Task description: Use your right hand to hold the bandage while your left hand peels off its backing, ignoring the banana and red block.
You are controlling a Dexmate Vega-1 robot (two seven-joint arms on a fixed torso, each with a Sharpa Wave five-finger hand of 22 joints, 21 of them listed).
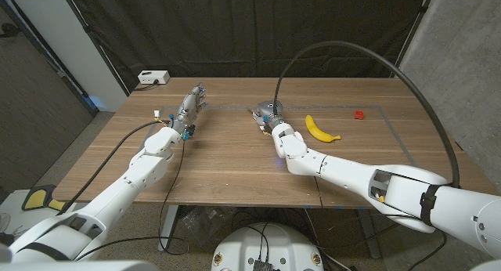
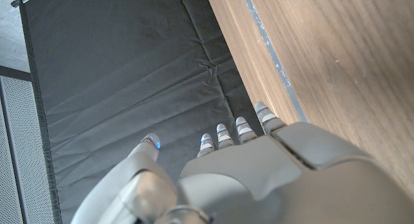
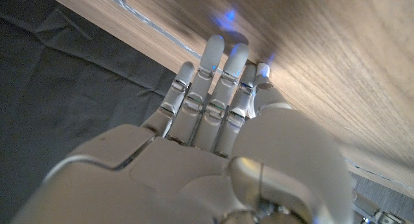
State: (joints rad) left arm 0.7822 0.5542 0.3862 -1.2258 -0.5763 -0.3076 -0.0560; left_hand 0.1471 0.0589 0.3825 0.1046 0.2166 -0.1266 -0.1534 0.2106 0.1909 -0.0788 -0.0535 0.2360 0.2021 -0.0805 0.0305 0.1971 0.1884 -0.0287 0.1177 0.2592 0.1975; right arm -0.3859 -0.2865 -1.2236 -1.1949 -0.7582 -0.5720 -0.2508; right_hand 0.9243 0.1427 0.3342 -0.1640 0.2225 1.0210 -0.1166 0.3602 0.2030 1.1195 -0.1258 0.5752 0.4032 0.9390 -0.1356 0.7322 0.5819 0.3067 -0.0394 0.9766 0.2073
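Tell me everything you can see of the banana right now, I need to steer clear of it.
The banana is yellow, curved, whole and unpeeled as far as the head view shows, with a darker tip at its near-right end. It lies on its side on the wooden table, on the robot's right half, between the right hand and the small red block. Nothing touches it: the right hand sits just to its left with a narrow gap, and the block lies apart, farther right.

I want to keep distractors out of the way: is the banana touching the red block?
No: in the head view the banana lies apart from the red block, with bare table between them.
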